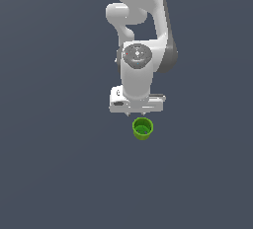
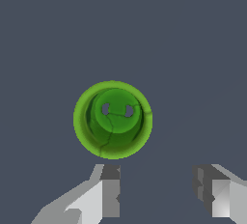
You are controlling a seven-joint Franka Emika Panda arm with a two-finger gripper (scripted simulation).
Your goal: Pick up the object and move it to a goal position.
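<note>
The object is a small bright green round cup (image 1: pixel 143 129), upright on the flat grey floor, open side up. In the wrist view the cup (image 2: pixel 113 119) shows its hollow inside and thin rim from above. My white gripper (image 1: pixel 137 112) hangs over the floor just behind the cup, apart from it and higher. In the wrist view my gripper (image 2: pixel 157 189) is open and empty, its two fingers (image 2: pixel 110 189) spread about as wide as the cup, with the cup beyond the fingertips, not between them.
The white arm (image 1: pixel 141 30) rises behind the gripper in the exterior view. The plain dark grey floor (image 1: pixel 54 164) surrounds the cup.
</note>
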